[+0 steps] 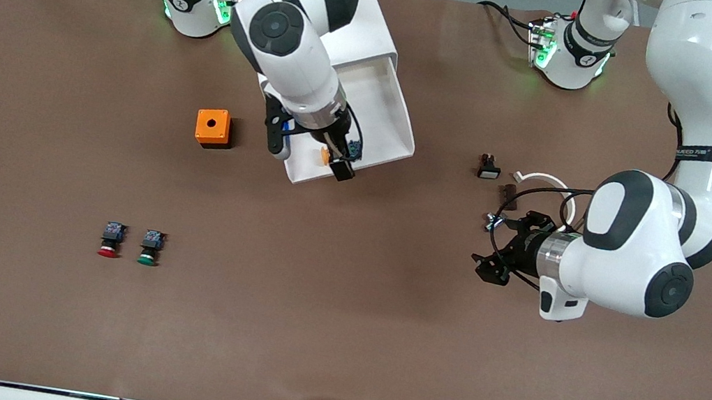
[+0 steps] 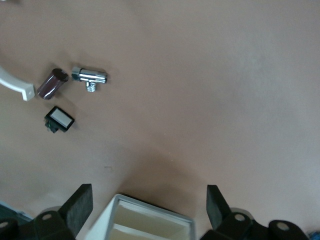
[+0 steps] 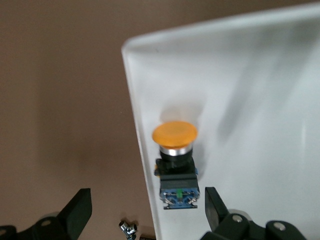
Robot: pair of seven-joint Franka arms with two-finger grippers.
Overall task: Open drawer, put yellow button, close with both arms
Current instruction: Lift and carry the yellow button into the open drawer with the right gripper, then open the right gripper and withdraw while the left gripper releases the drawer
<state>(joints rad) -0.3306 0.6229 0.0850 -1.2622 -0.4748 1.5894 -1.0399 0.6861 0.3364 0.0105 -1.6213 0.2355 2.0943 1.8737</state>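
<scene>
**Button in drawer — retract, then close**

- Table [image 1: 335, 338]: brown, both arms over it.
- Cabinet [image 1: 355, 16]: white, near the right arm's base, mostly hidden under that arm. Drawer [image 1: 383, 112] pulled out toward the front camera.
- Right gripper [image 1: 315, 144]: over the drawer's front edge, fingers spread, holding nothing.
- Left gripper [image 1: 498, 242]: over bare table toward the left arm's end, fingers spread, empty, waiting. Drawer corner visible between its fingers in the left wrist view.
- Yellow button [image 3: 175, 150]: lying inside the drawer, just beside the front wall near the front corner, looks released.
- Next, by judgement: lift right gripper straight up first, clear of the cap. Then bring both grippers to the drawer front, one per side, push evenly along the slide. Uneven push likely to skew the tray and jam; slow push to avoid rolling the button.
</scene>
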